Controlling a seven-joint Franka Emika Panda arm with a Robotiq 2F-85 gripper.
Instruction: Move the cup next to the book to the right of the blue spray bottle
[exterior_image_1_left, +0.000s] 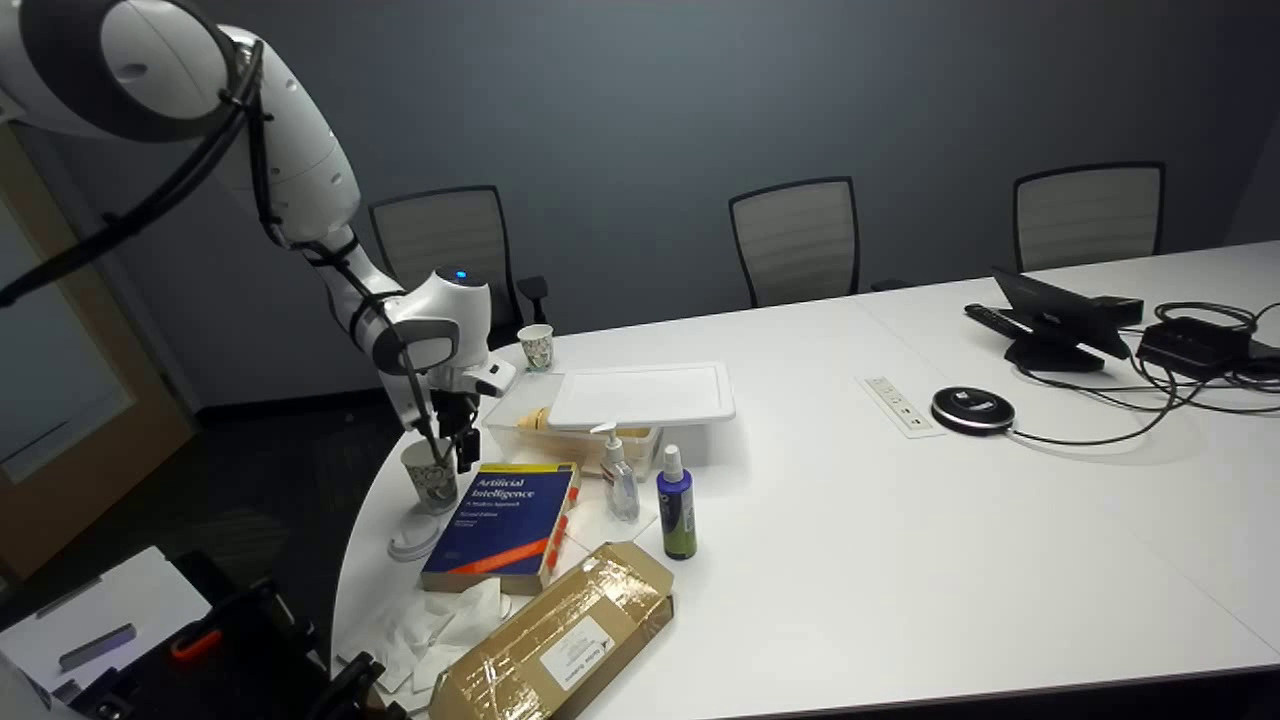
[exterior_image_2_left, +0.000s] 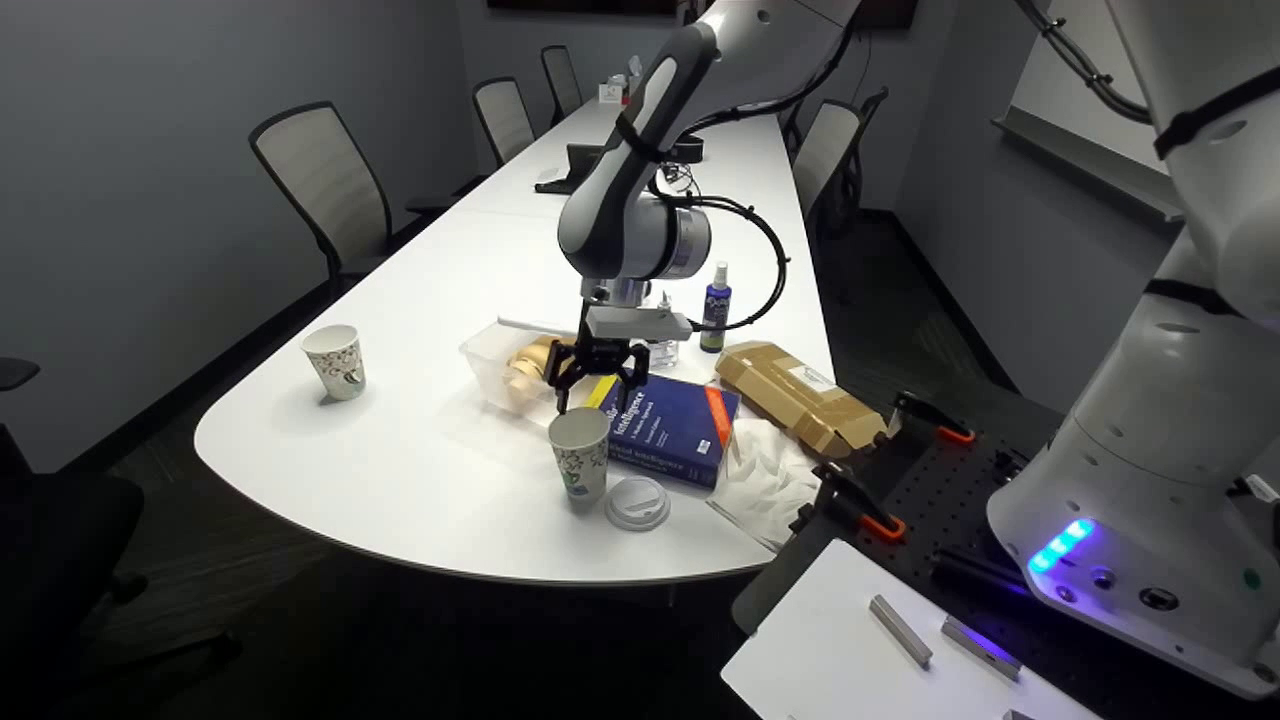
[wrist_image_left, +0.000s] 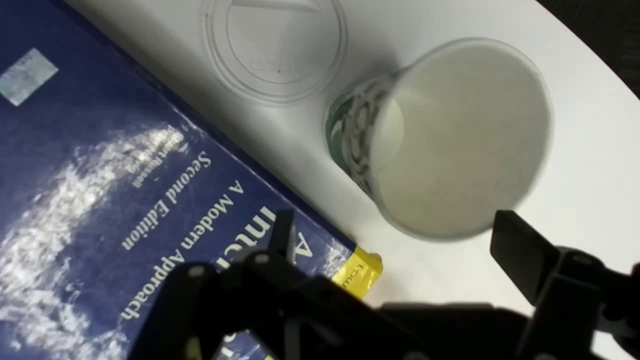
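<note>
Rounded at its left end in an exterior view, a white table (exterior_image_1_left: 900, 560) runs off to the right. Nearest lies a brown cardboard box (exterior_image_1_left: 555, 632), with crumpled white tissues (exterior_image_1_left: 445, 630) to its left. Just beyond is the book (exterior_image_1_left: 505, 525), flat, dark blue, an orange-red band across its near end and a yellow one at its far end. Right of it the blue spray bottle (exterior_image_1_left: 677, 515) stands upright, white-topped; just left of the book rests a white drinking lid (exterior_image_1_left: 414, 537). A clear pump bottle (exterior_image_1_left: 620, 490) stands a little farther back, between book and spray bottle. Farther than the lid, the cup (exterior_image_1_left: 430, 482), paper with a printed pattern, stands upright beside the book's left edge, well apart from the spray bottle.

Pointing down, the gripper (wrist_image_left: 395, 237) hangs low just beside the cup. Its fingers (wrist_image_left: 520, 250) are spread wide, and in the wrist view the book's far left corner shows between them. One fingertip appears close to the cup's rim there; whether they touch cannot be told.

Behind the book sits a clear plastic container (exterior_image_1_left: 580, 445), a white cover (exterior_image_1_left: 645, 395) askew over its top. Farther off, a second paper cup (exterior_image_1_left: 537, 347) stands near the table's far edge. Office chairs (exterior_image_1_left: 795, 245) line the far side, before a grey wall (exterior_image_1_left: 620, 120).
</note>
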